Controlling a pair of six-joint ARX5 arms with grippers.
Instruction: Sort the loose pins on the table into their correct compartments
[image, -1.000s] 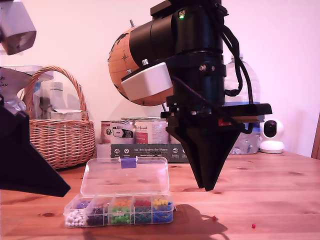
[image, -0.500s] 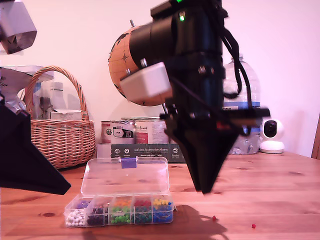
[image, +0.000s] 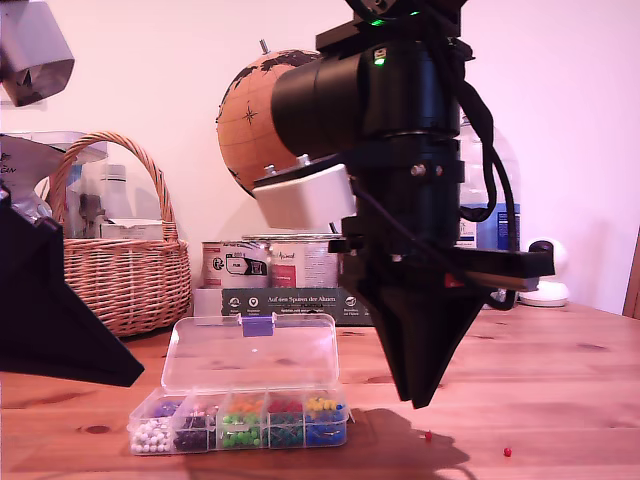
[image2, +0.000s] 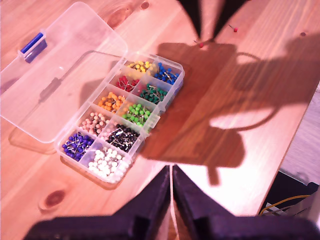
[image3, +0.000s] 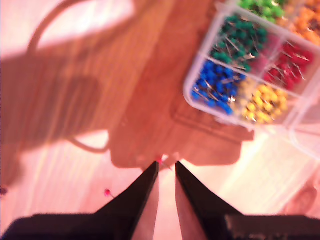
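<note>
The clear plastic box (image2: 125, 115) lies open on the pine table (image2: 240, 115), its several compartments in two rows filled with colour-sorted pins and its lid (image2: 60, 75) folded back. A loose red pin (image: 428, 436) lies on the table, on the exterior view's right of the box (image: 240, 420). A second red pin (image: 507, 452) lies further to that side. My second gripper (image: 420, 398) hangs tip-down just above the nearer red pin (image3: 160, 159), jaws slightly open, nothing held. My first gripper (image2: 171, 172) is shut and empty, high above the box at the exterior view's left.
A wicker basket (image: 120, 270), tins (image: 270, 262), a globe (image: 255, 130), a water bottle (image: 495, 225) and a small white camera (image: 545, 272) stand along the back of the table. The table edge (image2: 300, 145) shows in the first wrist view.
My second gripper has dropped a little toward the nearer red pin and shifted slightly to the exterior view's right. The first arm, the box and the pins have not moved.
</note>
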